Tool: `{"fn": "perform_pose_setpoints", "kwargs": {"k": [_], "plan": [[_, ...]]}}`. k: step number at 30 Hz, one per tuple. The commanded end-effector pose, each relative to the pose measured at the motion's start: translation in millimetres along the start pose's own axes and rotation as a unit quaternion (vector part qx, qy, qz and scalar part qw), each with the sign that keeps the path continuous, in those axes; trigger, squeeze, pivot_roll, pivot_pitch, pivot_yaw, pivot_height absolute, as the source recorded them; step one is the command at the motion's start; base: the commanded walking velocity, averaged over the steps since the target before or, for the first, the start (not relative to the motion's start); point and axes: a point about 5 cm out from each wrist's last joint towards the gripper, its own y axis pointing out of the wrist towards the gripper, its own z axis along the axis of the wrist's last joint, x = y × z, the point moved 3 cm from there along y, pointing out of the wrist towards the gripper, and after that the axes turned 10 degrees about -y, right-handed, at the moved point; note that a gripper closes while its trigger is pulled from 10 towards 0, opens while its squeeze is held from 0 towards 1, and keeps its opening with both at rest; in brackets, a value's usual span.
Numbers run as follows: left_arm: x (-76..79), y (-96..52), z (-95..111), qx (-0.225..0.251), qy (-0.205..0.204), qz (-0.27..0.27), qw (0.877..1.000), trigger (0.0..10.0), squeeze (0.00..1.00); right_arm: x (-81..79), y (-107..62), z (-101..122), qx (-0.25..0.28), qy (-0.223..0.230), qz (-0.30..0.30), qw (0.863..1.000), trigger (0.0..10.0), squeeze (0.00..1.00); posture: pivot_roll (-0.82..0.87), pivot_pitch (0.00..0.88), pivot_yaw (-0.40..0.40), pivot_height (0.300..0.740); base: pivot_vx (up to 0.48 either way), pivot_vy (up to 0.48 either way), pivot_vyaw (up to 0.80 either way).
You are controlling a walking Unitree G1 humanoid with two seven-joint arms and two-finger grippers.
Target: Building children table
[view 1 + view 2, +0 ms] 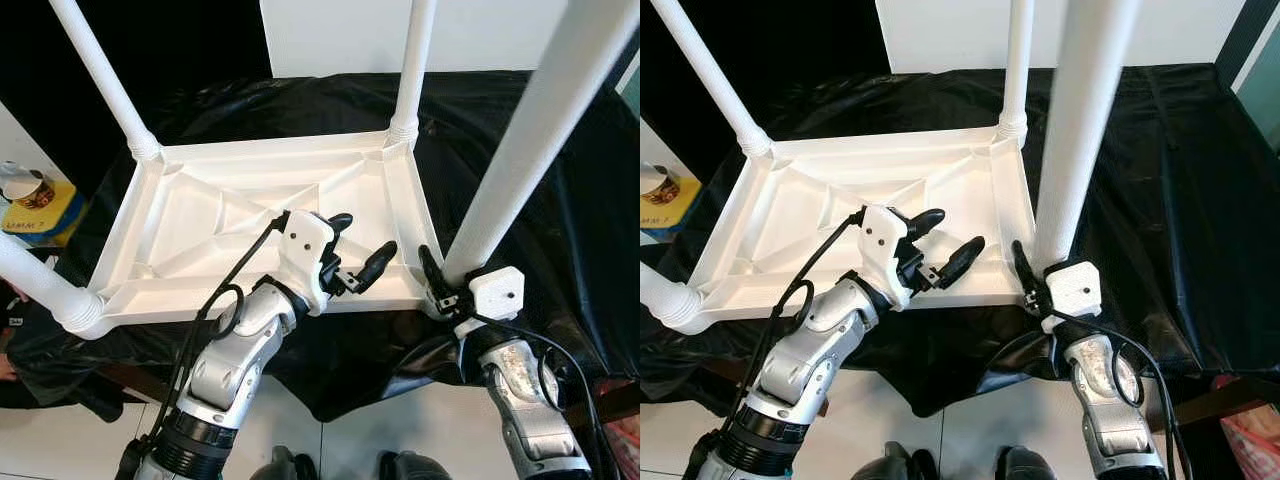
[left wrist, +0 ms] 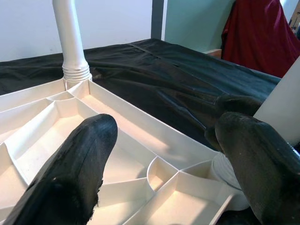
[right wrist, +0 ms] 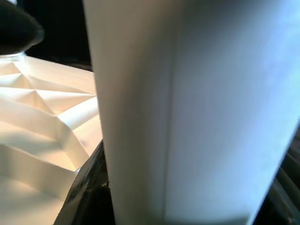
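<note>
1. Left eye view: A white table top (image 1: 250, 215) is laid upside down on a black cloth (image 1: 560, 200). Four white legs are seen standing in its corners: far left (image 1: 100, 70), far right (image 1: 412, 65), near left (image 1: 35, 285) and near right (image 1: 535, 130). The left gripper (image 1: 350, 250) is held over the near edge, fingers spread wide, nothing held. The right gripper (image 1: 440, 285) is set at the base of the near right leg.

2. Right eye view: The same layout is shown.

3. Left wrist view: Both black fingers (image 2: 70, 178) are seen wide apart above the ribbed underside.

4. Right wrist view: The near right leg is pressed close against a finger; a closed grip is judged.

5. Progress: All legs are placed; tightening of the last and turning upright are judged to remain.
</note>
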Motion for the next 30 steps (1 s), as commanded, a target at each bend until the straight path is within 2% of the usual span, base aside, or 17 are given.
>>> {"fn": "perform_pose_setpoints", "kwargs": {"k": [1, 5, 8, 10, 15, 28, 30], "plan": [[7.9, -0.5, -1, -0.011, -0.001, -0.037, 0.999, 10.0, 0.0, -25.4, -12.0, -24, -0.062, 0.029, 0.055, 0.996, 10.0, 0.0, -0.11, 0.133, 0.067, 0.74, 0.0, 0.0, 0.0], [8.0, -0.4, 0, -0.01, -0.003, -0.037, 0.999, 10.0, 0.0, -30.2, -13.4, -28, -0.077, 0.066, 0.071, 0.992, 10.0, 0.0, -0.11, 0.132, 0.068, 0.74, 0.0, 0.0, 0.0], [8.3, -0.3, 0, -0.009, -0.003, -0.037, 0.999, 10.0, 0.0, -29.8, -12.7, -29, -0.08, 0.078, 0.069, 0.991, 10.0, 0.0, -0.11, 0.132, 0.067, 0.74, 0.0, 0.0, 0.0], [8.3, 0.0, 2, -0.008, -0.003, -0.037, 0.999, 10.0, 0.0, -26.2, -9.7, -32, -0.098, 0.104, 0.055, 0.988, 10.0, 0.0, -0.11, 0.132, 0.063, 0.74, 0.0, 0.0, 0.0], [8.6, 0.1, 3, -0.006, -0.003, -0.038, 0.999, 10.0, 0.0, -20.5, -8.2, -41, -0.128, 0.119, 0.03, 0.984, 10.0, 0.0, -0.11, 0.132, 0.062, 0.74, 0.0, 0.0, 0.0], [8.6, -0.3, 5, -0.004, -0.003, -0.038, 0.999, 10.0, 0.0, -17.0, -11.2, -49, -0.16, 0.146, -0.017, 0.976, 10.0, 0.0, -0.11, 0.136, 0.064, 0.74, 0.0, 0.0, 0.0], [9.0, -0.7, 5, -0.005, -0.004, -0.04, 0.999, 10.0, 0.0, -16.9, -11.7, -51, -0.174, 0.166, -0.039, 0.97, 10.0, 0.0, -0.11, 0.138, 0.067, 0.74, 0.0, 0.0, 0.0]]}}
